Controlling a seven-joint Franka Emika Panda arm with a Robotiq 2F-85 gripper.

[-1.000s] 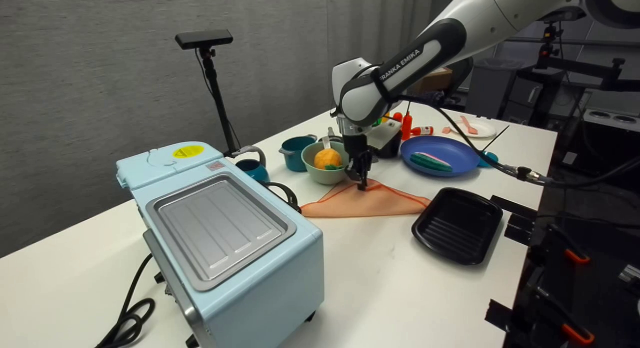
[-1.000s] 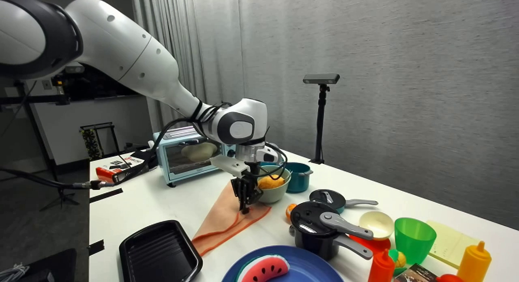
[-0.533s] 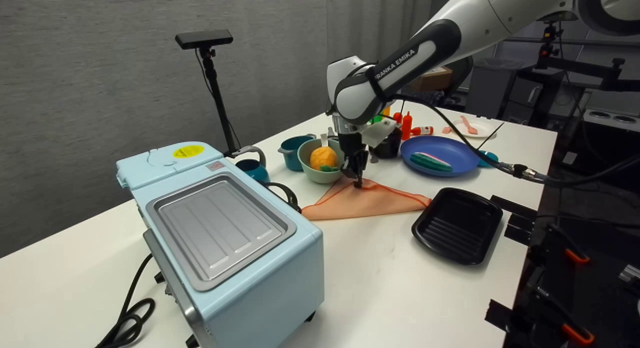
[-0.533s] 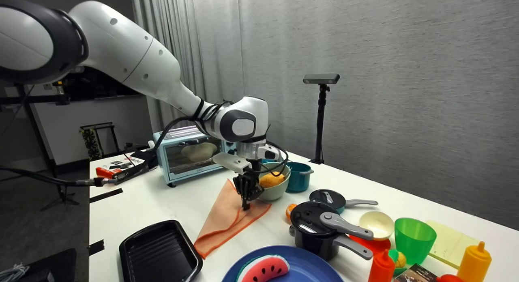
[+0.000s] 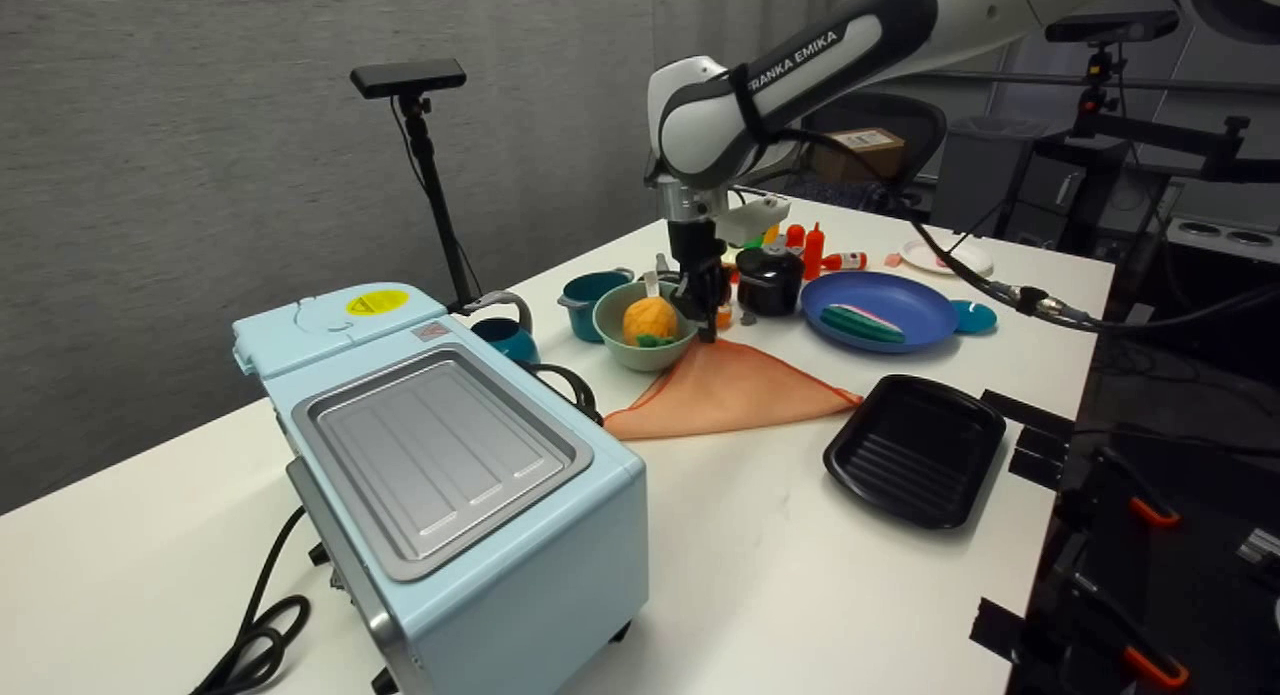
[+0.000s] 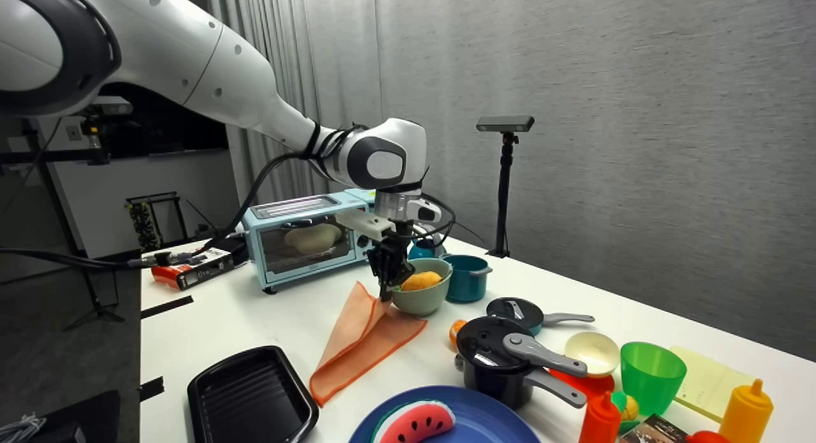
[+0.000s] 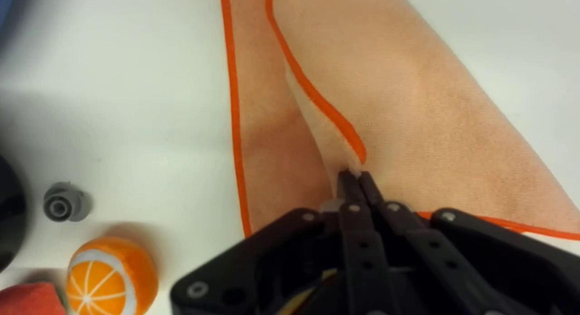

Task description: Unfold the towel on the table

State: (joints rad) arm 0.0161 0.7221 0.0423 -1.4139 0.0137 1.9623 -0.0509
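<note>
The gripper [image 7: 356, 176] pinches the towel [image 7: 430, 115] between its two tips, which press close together with a bit of cloth caught near an orange edge. That bit stands up in a little peak over the white table [image 5: 760, 575], and the cloth is folded in layers. In the wrist view, the lifted edge curls up to the tips. Under it is another layer, with its own straight orange edge off to the side. A narrow stretch of table top lies between the towel and the blue oven [image 5: 550, 560].

A green bowl [image 5: 640, 359] stands right beside the gripper and fills up that side. A round yellow-orange toy [image 5: 650, 317] sits in it, and a teal pot [image 6: 466, 287] is next to it. A black tray [image 6: 248, 395] sits by the other end of the towel. A corner comes right up to its rim; I cannot tell if they touch. A toy orange [image 7: 111, 278] is near the straight edge, with a black pot [image 6: 491, 373] close by. A blue plate [image 6: 488, 421] holds a watermelon slice [image 6: 417, 422].

The table's side edge, with black tape [image 5: 1035, 463], runs past the tray, well away from the gripper. A gray wall [image 6: 593, 143] rises behind a camera [image 5: 408, 78] on a pole.
</note>
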